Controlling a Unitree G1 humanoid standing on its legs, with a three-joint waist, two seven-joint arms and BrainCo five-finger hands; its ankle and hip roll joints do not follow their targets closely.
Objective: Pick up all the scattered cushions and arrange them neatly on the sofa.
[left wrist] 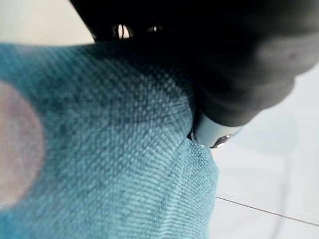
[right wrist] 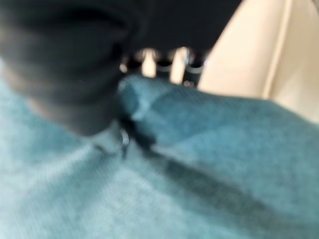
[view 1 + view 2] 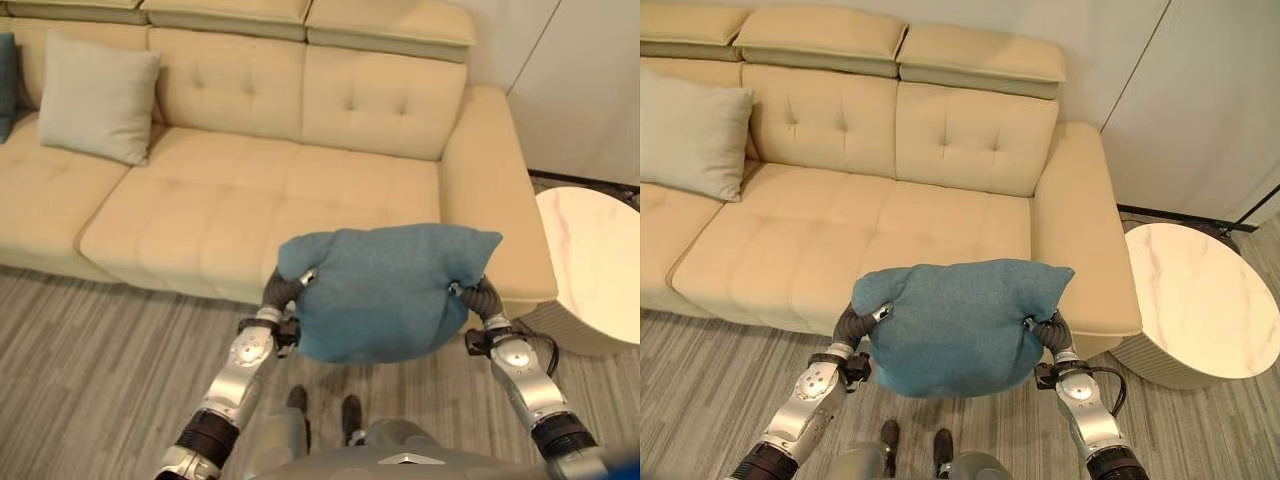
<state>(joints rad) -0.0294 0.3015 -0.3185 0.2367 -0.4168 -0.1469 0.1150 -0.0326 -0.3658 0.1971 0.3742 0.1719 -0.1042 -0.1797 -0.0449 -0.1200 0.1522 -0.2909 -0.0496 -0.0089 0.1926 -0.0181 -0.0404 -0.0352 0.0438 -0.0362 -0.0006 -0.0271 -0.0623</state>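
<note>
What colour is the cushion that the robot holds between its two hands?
Teal blue, plain woven cloth; the cushion shows best in the right eye view.

Teal cushion [image 3: 960, 325]: held aloft between left hand [image 3: 852, 322] and right hand [image 3: 1048, 332], fingers hidden in fabric. Beige sofa [image 3: 890, 230]: behind, grey cushion [image 3: 690, 135] leaning on backrest. Round marble side table [image 3: 1200, 300]: beside sofa's arm. Striped grey floor [image 3: 700, 400].

No readable text, labels or signs.

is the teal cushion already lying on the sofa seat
No, the teal cushion hangs in the air between the left hand and right hand, in front of the sofa.
</note>
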